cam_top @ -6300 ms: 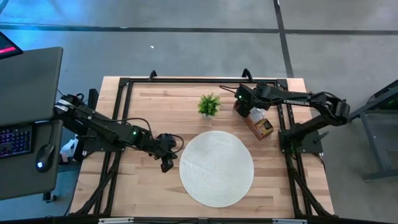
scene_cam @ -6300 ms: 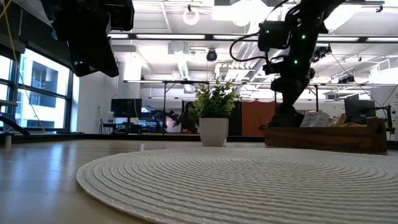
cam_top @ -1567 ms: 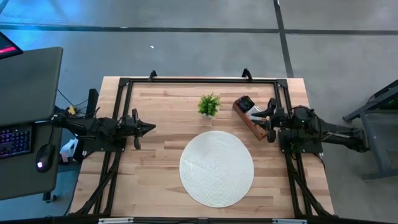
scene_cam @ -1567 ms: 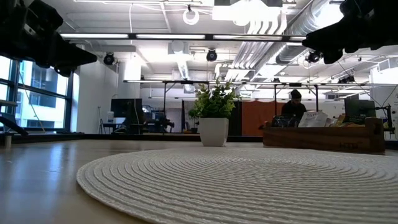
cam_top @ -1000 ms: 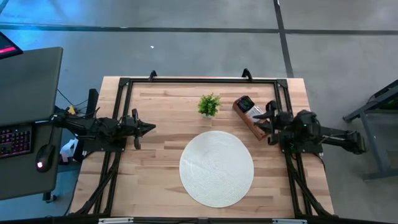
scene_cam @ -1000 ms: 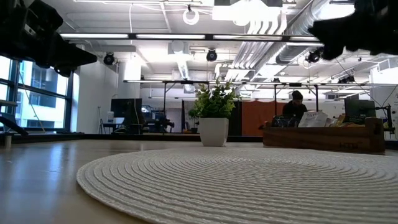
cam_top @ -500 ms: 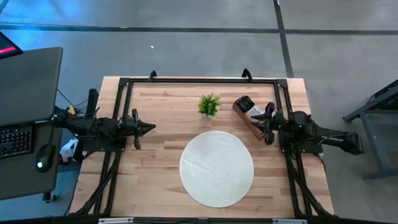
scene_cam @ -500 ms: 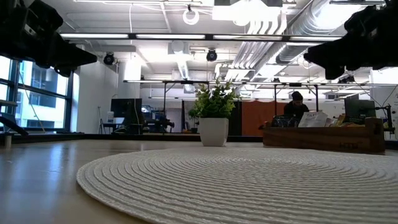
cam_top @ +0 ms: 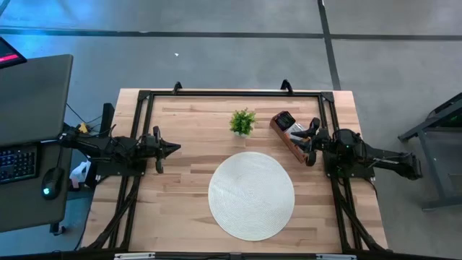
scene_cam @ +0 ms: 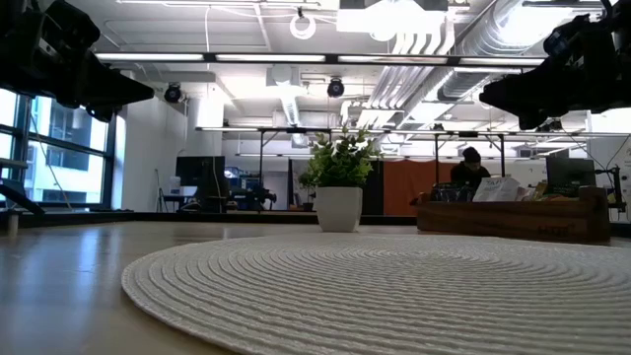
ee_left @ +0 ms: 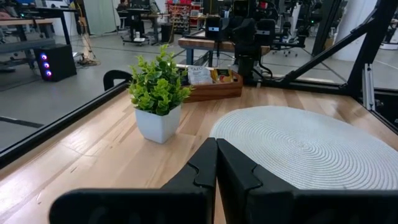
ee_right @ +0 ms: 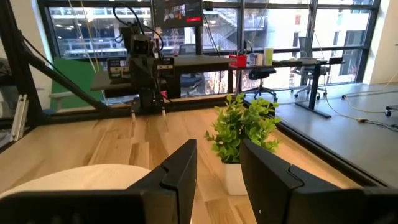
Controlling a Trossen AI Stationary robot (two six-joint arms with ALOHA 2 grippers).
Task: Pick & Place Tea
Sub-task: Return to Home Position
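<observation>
The tea sachets [cam_top: 289, 122] stand on edge in a long brown wooden tray [cam_top: 286, 132] at the table's far right; they also show in the low view [scene_cam: 498, 188] and the left wrist view [ee_left: 203, 75]. My right gripper [cam_top: 308, 143] hangs open and level above the tray's near end, with nothing between its fingers [ee_right: 217, 168]. At the table's left edge, my left gripper [cam_top: 173, 148] is shut and empty, pointing level toward the middle [ee_left: 216, 167].
A round white woven mat [cam_top: 251, 195] lies in the middle of the table. A small green potted plant [cam_top: 243, 122] stands just beyond it, left of the tray. Black frame rails [cam_top: 231, 94] run around the table's edges. A person [scene_cam: 471, 158] sits far behind the table.
My right gripper has risen above the tray's near end and tipped level, and its fingers have stayed open. The tray and sachets have kept still, and my left arm has drawn back toward the table's left edge.
</observation>
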